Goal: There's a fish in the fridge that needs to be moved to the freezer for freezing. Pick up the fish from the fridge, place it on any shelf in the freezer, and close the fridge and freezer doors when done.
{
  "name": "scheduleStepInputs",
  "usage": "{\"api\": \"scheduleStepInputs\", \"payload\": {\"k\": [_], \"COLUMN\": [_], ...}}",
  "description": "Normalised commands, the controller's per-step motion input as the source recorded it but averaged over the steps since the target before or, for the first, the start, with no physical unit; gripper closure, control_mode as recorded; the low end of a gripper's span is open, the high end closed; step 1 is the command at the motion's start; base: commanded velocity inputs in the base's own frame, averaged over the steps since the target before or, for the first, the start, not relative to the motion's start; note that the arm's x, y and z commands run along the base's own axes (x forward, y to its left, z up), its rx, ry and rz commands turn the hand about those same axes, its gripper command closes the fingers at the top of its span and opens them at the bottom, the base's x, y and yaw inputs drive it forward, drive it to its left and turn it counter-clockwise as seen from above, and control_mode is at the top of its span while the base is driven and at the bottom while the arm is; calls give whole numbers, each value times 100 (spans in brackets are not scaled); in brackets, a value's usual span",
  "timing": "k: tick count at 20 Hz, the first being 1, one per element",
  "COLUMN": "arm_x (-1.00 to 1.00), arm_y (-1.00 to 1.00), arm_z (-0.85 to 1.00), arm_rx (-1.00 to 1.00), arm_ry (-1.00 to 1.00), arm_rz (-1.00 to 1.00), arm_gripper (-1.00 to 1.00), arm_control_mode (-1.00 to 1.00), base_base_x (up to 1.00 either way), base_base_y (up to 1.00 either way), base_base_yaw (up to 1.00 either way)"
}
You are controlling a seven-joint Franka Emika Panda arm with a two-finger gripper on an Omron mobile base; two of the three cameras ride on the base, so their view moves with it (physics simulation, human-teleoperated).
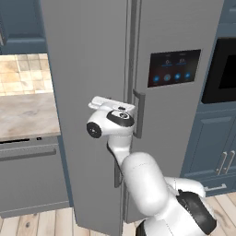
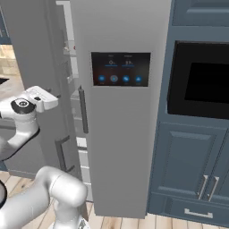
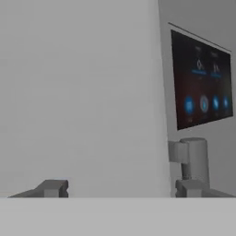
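The tall grey unit fills the base views. The plain freezer door stands on the left. On the right is the fridge door with its black panel of blue lights. In the right base view only the freezer door stands ajar, and a strip of white shelves shows between the doors. My gripper is open close in front of the doors. Its right fingertip sits just below the fridge door's bar handle. The plain door lies ahead of the left fingertip. The fish is hidden.
A marble counter with a grey appliance front beneath it lies left of the unit. Blue cabinets and a black wall oven stand to its right. My white arm rises close before the freezer door's handle.
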Motion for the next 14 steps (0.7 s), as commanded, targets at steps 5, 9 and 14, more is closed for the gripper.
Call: {"api": "scheduleStepInputs", "payload": {"k": [5,9,14], "arm_x": [12,14,18], "arm_y": [-35,-7,-31], "arm_z": [25,36,36], "arm_rx": [0,0,0], "arm_ry": [-2,-1,0], "arm_rz": [0,0,0], "arm_gripper": [-100,-100,-100], "arm_control_mode": [-100,-100,-100], "base_base_x": [0,0,0], "base_base_y": [0,0,0], "base_base_yaw": [0,0,0]}}
